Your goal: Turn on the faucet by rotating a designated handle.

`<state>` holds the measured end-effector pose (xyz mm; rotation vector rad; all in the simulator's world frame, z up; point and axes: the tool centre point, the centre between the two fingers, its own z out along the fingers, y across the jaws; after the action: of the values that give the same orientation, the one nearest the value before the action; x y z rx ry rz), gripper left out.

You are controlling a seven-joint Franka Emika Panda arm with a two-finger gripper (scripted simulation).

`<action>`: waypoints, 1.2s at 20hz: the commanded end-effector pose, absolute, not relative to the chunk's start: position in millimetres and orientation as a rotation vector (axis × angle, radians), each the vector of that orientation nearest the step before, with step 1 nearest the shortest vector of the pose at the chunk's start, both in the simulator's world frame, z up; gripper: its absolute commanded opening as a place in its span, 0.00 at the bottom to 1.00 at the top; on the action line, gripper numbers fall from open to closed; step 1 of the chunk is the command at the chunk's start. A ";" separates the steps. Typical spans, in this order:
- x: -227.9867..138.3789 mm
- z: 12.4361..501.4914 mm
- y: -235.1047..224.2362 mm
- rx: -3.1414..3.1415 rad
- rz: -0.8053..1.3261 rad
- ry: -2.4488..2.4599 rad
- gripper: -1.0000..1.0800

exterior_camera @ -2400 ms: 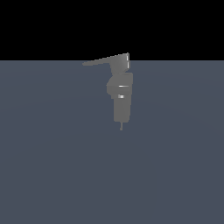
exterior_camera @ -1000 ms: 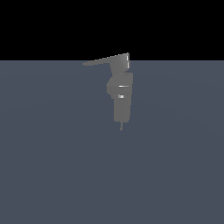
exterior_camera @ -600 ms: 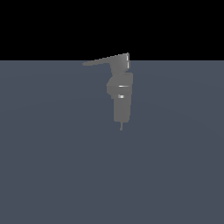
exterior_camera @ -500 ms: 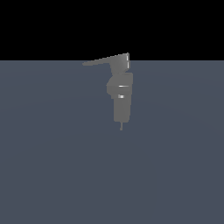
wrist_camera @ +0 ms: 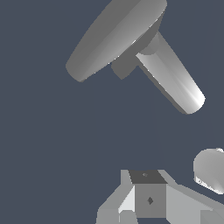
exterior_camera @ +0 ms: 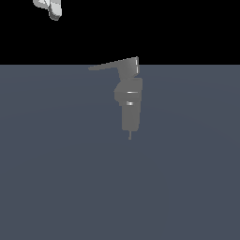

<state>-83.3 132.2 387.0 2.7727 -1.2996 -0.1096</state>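
We see the faucet [exterior_camera: 129, 101] standing just above the centre of the exterior frame, its grey stepped body upright on the flat slate-blue floor [exterior_camera: 56, 178], with a thin tip at its lower end. The handle [exterior_camera: 110, 65] juts from its top block toward the exterior view's left, tapering to a point right along the line where the floor meets the black background.

In the upper left corner of that frame we find the gripper [exterior_camera: 50, 8], only a small white piece of it showing at the picture's edge, well apart from the faucet and the handle. We cannot tell whether its fingers are apart or together.

In the wrist view we look down on the faucet [wrist_camera: 170, 78] and its broad flat handle [wrist_camera: 113, 37], with grey gripper parts [wrist_camera: 148, 199] at the frame's lower edge.
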 end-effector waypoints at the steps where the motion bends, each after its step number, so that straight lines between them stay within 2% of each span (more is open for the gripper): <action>1: -70.9 379.0 133.7 2.732 -0.118 -1.376 0.00; 13: -8.3 337.6 128.6 2.490 -0.158 -1.738 0.00; 24: 53.0 292.5 101.9 2.179 -0.196 -2.081 0.00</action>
<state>45.0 106.6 298.5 2.2256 -2.0361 -0.1922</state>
